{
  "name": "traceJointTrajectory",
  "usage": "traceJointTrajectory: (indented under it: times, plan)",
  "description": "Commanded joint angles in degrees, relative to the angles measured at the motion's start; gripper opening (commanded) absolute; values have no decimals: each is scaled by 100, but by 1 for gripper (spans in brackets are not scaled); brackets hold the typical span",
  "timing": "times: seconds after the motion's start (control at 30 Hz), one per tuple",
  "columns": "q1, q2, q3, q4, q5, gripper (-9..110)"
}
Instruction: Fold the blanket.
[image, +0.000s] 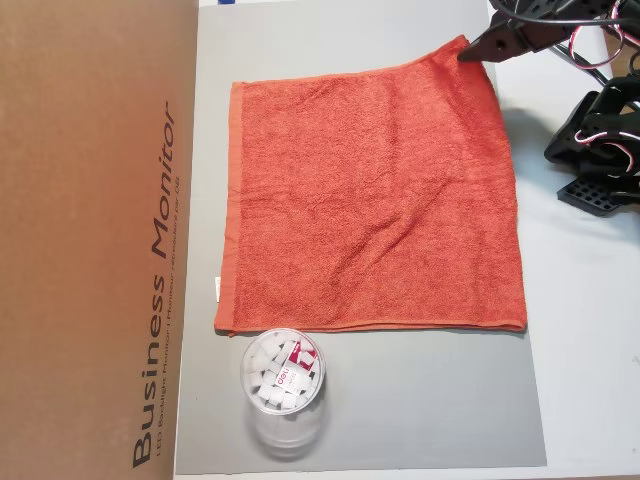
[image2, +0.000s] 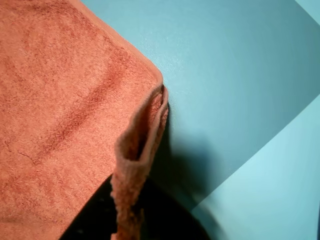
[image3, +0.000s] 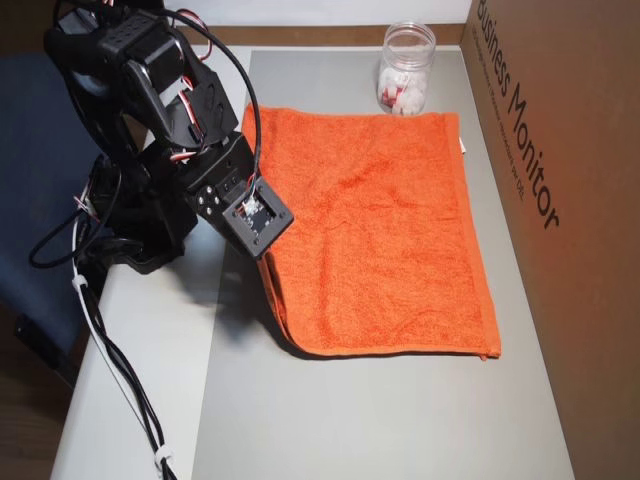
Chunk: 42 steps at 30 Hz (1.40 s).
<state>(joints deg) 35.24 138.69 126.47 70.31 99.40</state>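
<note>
The blanket is an orange-red terry towel lying spread out and nearly flat on the grey mat. My gripper sits at the blanket's top right corner in one overhead view, and that corner is drawn to a point at its tip. The wrist view shows a fold of the blanket's hem rising between the dark fingers of the gripper, which is shut on it. Seen from the other overhead camera, the gripper stands over the left edge of the blanket, and the near left corner is curled.
A clear plastic jar of white pieces stands on the mat by the blanket's edge. A large brown cardboard box lines one whole side. The arm's black base and its cables sit on the white table opposite the box.
</note>
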Motion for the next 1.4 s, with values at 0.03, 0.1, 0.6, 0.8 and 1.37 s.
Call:
traceJointTrajectory:
  times: [0.03,0.1,0.6,0.8,1.37]
  plan:
    - [-369,26,-475,-44,105,0]
    - [-536,26,-589,-44,105,0]
    - [-1477,-132,-888,-967,0,0]
    - [-1784,-940,-2048,-976,18,0]
    - [-2892,-2162,-3779,-1072,-510,0]
